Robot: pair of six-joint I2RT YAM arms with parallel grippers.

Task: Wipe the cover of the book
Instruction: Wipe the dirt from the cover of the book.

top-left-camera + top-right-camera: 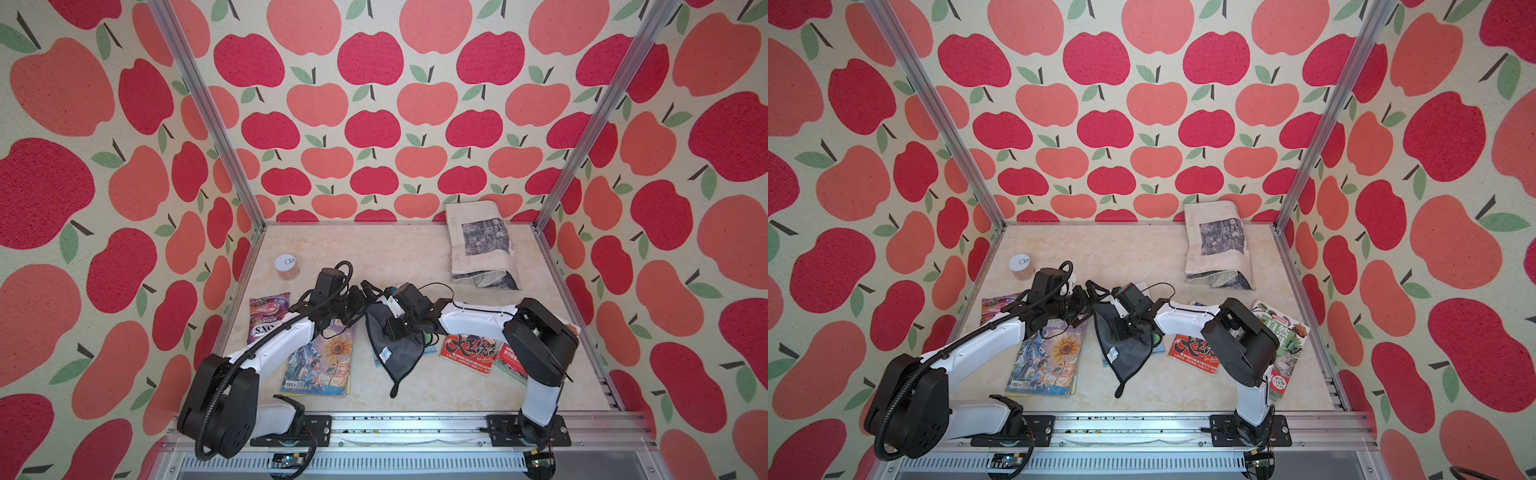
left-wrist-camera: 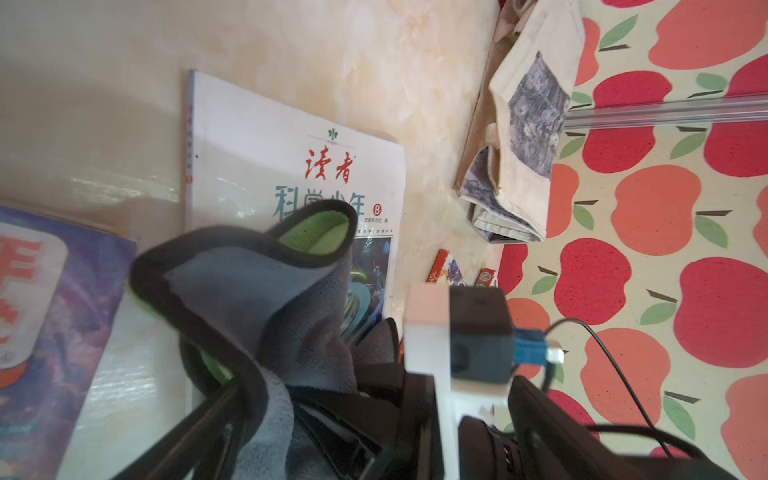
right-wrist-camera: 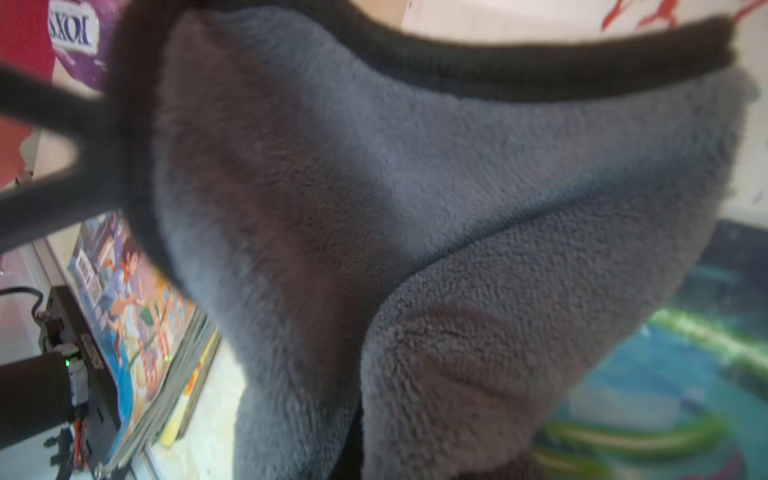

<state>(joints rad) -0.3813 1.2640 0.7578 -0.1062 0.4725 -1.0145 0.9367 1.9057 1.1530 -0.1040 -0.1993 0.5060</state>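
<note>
Right gripper (image 1: 395, 327): we pinch a grey black-trimmed fleece cloth (image 1: 395, 357).
Left gripper (image 1: 360, 305): our jaws gape beside it.
White-covered book (image 2: 270, 137): below our right gripper.

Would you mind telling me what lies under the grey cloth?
A white book with a red title lies under the cloth. Its title end shows in the left wrist view; the cloth covers much of its picture, and whether they touch cannot be told.
</note>
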